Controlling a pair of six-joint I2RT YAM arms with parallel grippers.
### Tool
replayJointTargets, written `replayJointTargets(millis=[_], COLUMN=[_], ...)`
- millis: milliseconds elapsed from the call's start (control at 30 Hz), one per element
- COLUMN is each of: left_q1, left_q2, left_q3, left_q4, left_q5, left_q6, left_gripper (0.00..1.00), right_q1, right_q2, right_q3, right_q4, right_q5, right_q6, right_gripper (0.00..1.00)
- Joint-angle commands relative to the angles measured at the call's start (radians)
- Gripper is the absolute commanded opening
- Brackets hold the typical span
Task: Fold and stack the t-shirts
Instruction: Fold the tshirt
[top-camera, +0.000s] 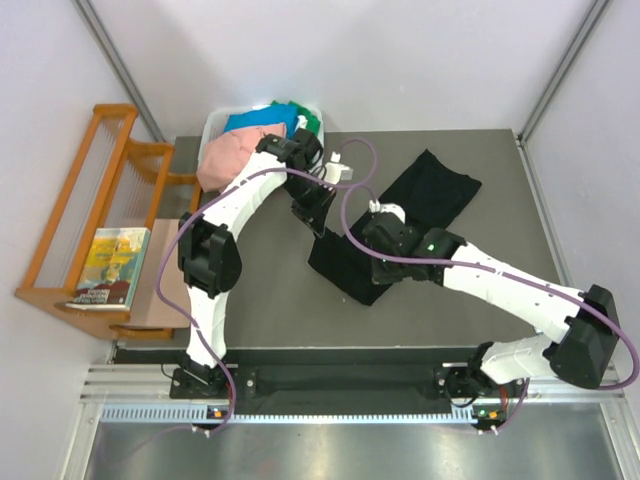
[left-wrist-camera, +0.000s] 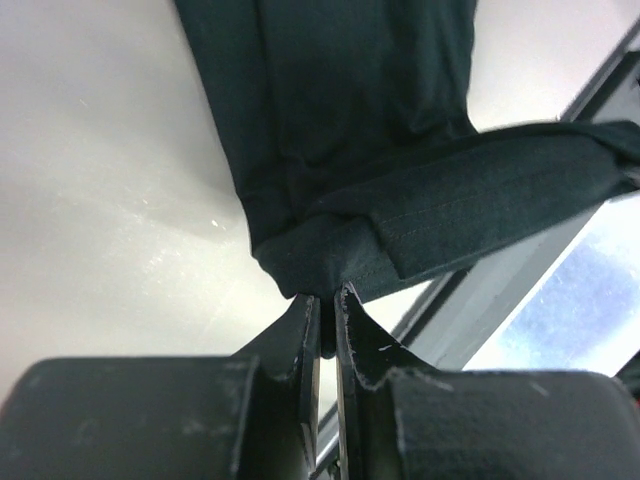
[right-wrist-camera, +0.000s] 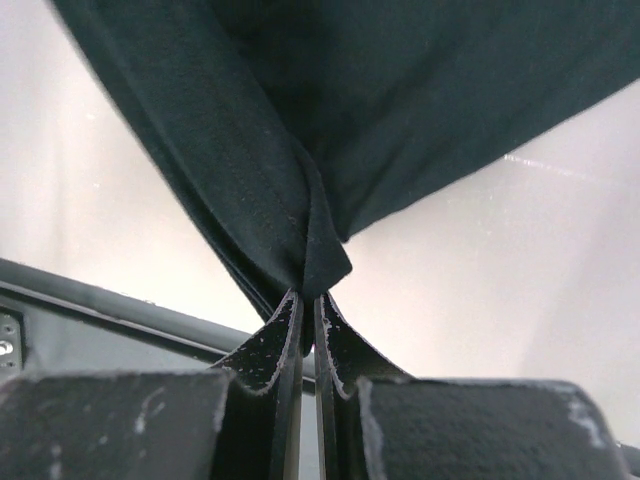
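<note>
A large black t-shirt (top-camera: 430, 190) lies in a long diagonal band across the middle of the dark table. My left gripper (top-camera: 318, 225) is at its left edge. In the left wrist view that gripper (left-wrist-camera: 325, 296) is shut on a folded, hemmed corner of the black t-shirt (left-wrist-camera: 350, 120), lifted off the surface. My right gripper (top-camera: 375, 240) sits over the shirt's near part. In the right wrist view it (right-wrist-camera: 308, 296) is shut on a bunched fold of the black cloth (right-wrist-camera: 400, 100). Salmon-pink (top-camera: 228, 155), blue (top-camera: 258, 120) and green (top-camera: 305, 118) t-shirts are heaped at the back left.
A white plastic bin (top-camera: 213, 128) holds the coloured shirts at the table's back-left corner. A wooden rack (top-camera: 75, 215) with a book (top-camera: 110, 265) on it stands left of the table. Metal frame posts rise at the back corners.
</note>
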Motion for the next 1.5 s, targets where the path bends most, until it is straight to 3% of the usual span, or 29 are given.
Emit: replayJointTargets(millis=[0, 167, 333, 600, 867, 1200, 1467], left_q1=[0.007, 0.007, 0.007, 0.004, -0.015, -0.059, -0.068], left_q2=[0.019, 0.046, 0.126, 0.194, 0.234, 0.312, 0.353], left_q3=[0.077, 0.105, 0.232, 0.335, 0.346, 0.466, 0.463], left_q4=[0.081, 0.146, 0.140, 0.172, 0.233, 0.293, 0.318], left_q5=[-0.039, -0.034, -0.043, -0.068, -0.098, -0.146, -0.137], left_q6=[-0.021, -0.067, -0.093, -0.124, -0.150, -0.179, -0.188], left_gripper=[0.09, 0.08, 0.08, 0.10, 0.09, 0.09, 0.08], right_q1=[-0.034, -0.067, -0.110, -0.238, -0.375, -0.469, -0.544], right_q2=[-0.009, 0.014, 0.040, 0.054, 0.074, 0.111, 0.152], right_q3=[0.082, 0.119, 0.139, 0.096, 0.047, -0.013, -0.005], right_q4=[-0.065, -0.052, -0.046, 0.001, 0.055, 0.113, 0.135], right_q5=[-0.020, -0.034, -0.038, -0.072, -0.126, -0.163, -0.183], right_q6=[-0.068, -0.097, -0.125, -0.177, -0.222, -0.248, -0.271], right_gripper=[0.00, 0.00, 0.00, 0.00, 0.00, 0.00, 0.00])
